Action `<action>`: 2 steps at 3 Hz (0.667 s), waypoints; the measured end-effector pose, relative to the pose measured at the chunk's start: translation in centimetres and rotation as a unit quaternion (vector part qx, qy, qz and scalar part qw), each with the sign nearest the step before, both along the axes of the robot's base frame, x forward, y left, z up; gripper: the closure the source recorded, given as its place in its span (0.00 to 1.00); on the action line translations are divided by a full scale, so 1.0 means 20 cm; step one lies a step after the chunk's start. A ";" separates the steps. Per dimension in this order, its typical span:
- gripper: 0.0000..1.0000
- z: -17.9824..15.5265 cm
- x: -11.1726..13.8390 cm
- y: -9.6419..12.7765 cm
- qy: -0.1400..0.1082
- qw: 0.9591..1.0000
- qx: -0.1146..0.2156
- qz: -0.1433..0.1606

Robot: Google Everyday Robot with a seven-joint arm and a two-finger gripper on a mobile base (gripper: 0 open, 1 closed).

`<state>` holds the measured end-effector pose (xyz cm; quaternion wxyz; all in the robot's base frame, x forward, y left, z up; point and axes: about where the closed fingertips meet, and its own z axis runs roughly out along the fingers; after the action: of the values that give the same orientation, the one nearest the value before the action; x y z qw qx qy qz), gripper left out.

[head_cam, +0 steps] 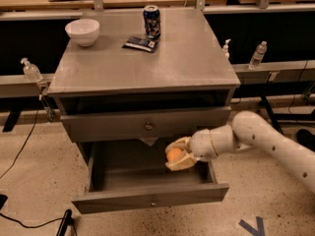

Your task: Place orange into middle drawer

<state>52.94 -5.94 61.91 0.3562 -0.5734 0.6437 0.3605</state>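
The orange (173, 155) is small, round and bright, held between the pale fingers of my gripper (178, 156). The gripper is shut on it and hangs just above the right part of the open middle drawer (123, 202), a deep grey tray pulled out towards the camera with a small knob (154, 200) on its narrow front. My white arm (266, 141) reaches in from the right. The grey drawer with the taller front (108, 127) above it is closed.
The grey cabinet top (187, 63) carries a white bowl (82, 31), a soda can (151, 21) and a dark packet (140, 43). Clear bottles stand at the left (31, 72) and right (258, 54). A black cable (22, 146) lies on the floor at the left.
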 end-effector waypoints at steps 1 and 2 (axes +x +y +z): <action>1.00 -0.22 0.05 -0.03 -0.009 1.000 -0.005 -0.024; 1.00 -0.35 0.09 -0.05 -0.014 0.999 0.005 -0.046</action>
<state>54.73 -6.89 54.86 0.3843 -0.5460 0.6628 0.3391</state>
